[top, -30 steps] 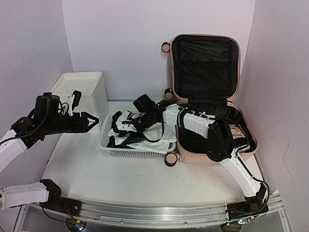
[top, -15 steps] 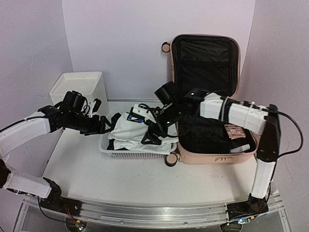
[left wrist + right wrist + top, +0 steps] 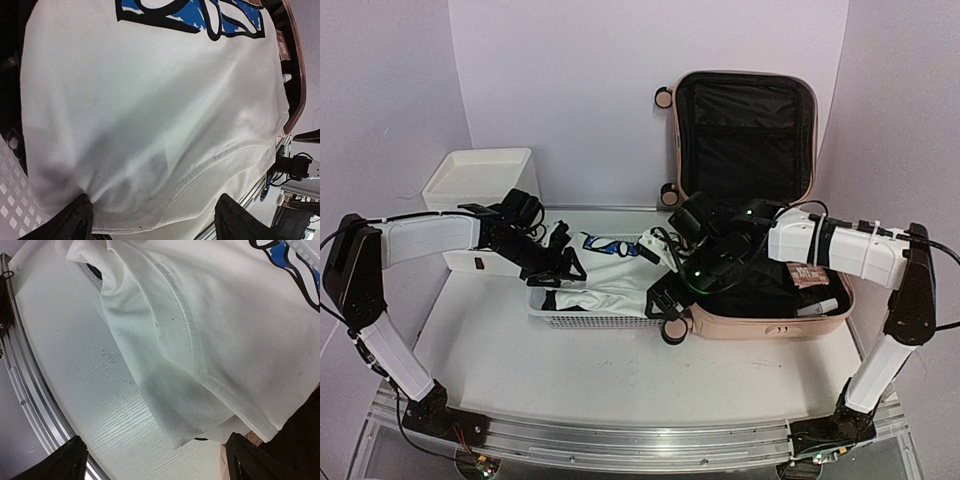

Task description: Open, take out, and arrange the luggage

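Observation:
The pale pink luggage (image 3: 772,322) lies open at the right, its black-lined lid (image 3: 745,130) standing upright; its rim (image 3: 295,75) shows in the left wrist view. A white shirt (image 3: 615,277) with a blue-and-black print lies in the mesh basket, one hem draped over the basket's edge above the table. My left gripper (image 3: 560,272) hovers open over the shirt (image 3: 150,110), its fingertips (image 3: 77,220) wide apart. My right gripper (image 3: 665,300) is open just above the hanging hem (image 3: 195,405), holding nothing.
The white mesh basket (image 3: 582,316) sits against the luggage's left side. A white plastic bin (image 3: 480,178) stands at the back left. Black clothing, a pinkish packet (image 3: 807,272) and a white tube (image 3: 822,305) lie in the luggage. The aluminium rail (image 3: 640,440) runs along the near edge.
The right gripper opened and let go of the shirt, then drew back toward the luggage's front corner. The left arm swung right over the basket, its jaws widening.

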`<act>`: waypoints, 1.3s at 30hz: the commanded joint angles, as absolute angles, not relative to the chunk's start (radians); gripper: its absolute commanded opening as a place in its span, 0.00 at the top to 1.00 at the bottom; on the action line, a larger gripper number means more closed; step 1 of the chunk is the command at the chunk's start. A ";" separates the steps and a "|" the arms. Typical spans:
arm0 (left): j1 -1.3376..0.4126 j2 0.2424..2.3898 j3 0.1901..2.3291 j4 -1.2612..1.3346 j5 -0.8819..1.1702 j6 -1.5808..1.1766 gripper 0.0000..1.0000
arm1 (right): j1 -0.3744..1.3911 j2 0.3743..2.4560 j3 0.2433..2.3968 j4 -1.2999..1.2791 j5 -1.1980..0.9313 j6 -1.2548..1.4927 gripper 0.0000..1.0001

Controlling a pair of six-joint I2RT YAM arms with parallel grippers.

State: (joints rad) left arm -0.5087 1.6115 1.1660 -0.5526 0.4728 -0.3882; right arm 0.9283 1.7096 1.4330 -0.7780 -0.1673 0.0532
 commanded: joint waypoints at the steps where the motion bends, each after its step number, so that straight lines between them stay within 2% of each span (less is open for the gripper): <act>1: -0.528 1.626 1.202 -0.574 0.518 -0.356 0.22 | 0.933 1.739 1.503 -0.793 -0.127 0.048 0.06; 5: -0.534 1.625 1.180 -0.581 0.499 -0.343 0.32 | 0.933 1.805 1.577 -0.858 -0.180 -0.076 0.29; 10: -0.543 1.636 1.171 -0.597 0.518 -0.323 0.35 | 0.938 1.852 1.590 -0.874 -0.166 -0.146 0.29; 14: -0.542 1.633 1.154 -0.605 0.526 -0.301 0.29 | 0.939 1.871 1.595 -0.873 -0.108 -0.194 0.34; 19: -0.543 1.615 1.123 -0.622 0.527 -0.268 0.27 | 0.940 1.899 1.623 -0.880 0.000 -0.212 0.58; 21: -0.543 1.614 1.112 -0.629 0.526 -0.258 0.28 | 0.940 1.899 1.624 -0.879 0.022 -0.218 0.62; 26: -0.543 1.613 1.084 -0.634 0.543 -0.255 0.36 | 0.940 1.942 1.652 -0.876 0.065 -0.225 0.75; 28: -0.543 1.609 1.077 -0.636 0.532 -0.248 0.43 | 0.940 1.963 1.659 -0.876 0.091 -0.227 0.80; 31: -0.543 1.609 1.072 -0.645 0.505 -0.239 0.49 | 0.940 1.996 1.675 -0.876 0.139 -0.228 0.82; 35: -0.543 1.619 1.065 -0.652 0.487 -0.235 0.52 | 0.936 2.046 1.680 -0.860 0.165 -0.262 0.82; 39: -0.543 1.625 1.053 -0.652 0.447 -0.228 0.54 | 0.935 2.095 1.688 -0.859 0.187 -0.282 0.88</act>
State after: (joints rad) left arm -0.5316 1.6238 1.0924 -0.5636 0.4793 -0.2405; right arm 0.9417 2.0418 1.6688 -0.8795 0.1173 -0.2512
